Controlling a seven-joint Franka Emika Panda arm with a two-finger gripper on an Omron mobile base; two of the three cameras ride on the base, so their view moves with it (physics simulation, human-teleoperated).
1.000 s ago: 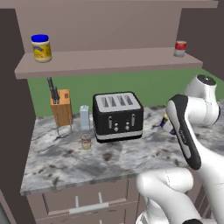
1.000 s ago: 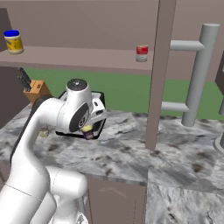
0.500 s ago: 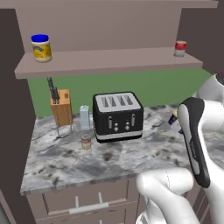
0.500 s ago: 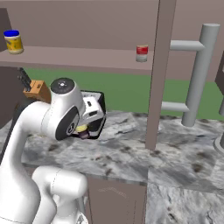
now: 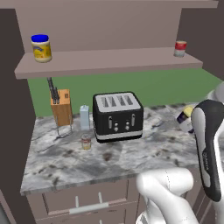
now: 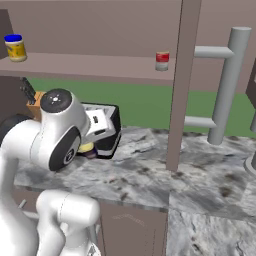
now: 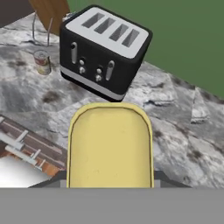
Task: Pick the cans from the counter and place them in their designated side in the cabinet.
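gripper (image 7: pixel 110 186) pinching the boxy can (image 7: pixel 109 146), lifted right of the toaster (image 5: pixel 117 115)
round can (image 5: pixel 86 141) left of toaster; knife block (image 5: pixel 61 106) behind it.

Black toaster (image 5: pixel 117 116) with silver top on grey-white speckled counter (image 5: pixel 87 162); yellow-topped, dark-blue can (image 7: pixel 110 146).

White arm folded up from the base, elbow raised high, dark-banded forearm slanting down, gripper (image 7: pixel 110 186) closed on the boxy dark-blue can (image 7: pixel 110 146), carried off the worktop, finger tips hidden behind its yellow face
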